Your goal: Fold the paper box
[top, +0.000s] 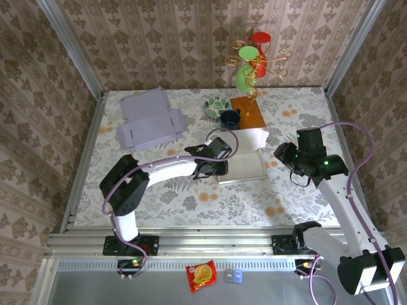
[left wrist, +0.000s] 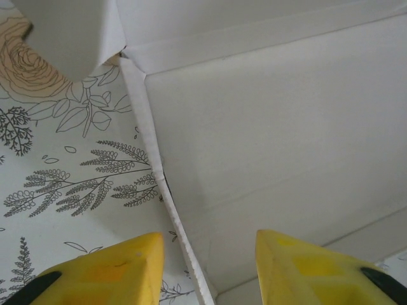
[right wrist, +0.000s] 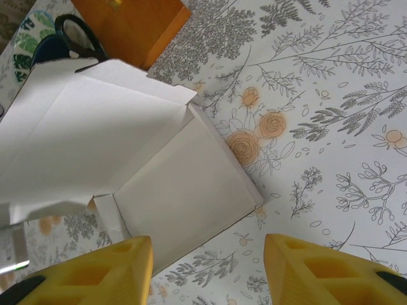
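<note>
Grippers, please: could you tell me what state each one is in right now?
Left gripper: open, jaws either side of the paper box edge, not clamped on it.
Right gripper: open, holding nothing.

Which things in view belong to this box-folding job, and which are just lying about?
Job: white paper box.
Lying about: flat lilac box blanks, patterned bowl, dark mug, orange board, cup stand, snack packet.
</note>
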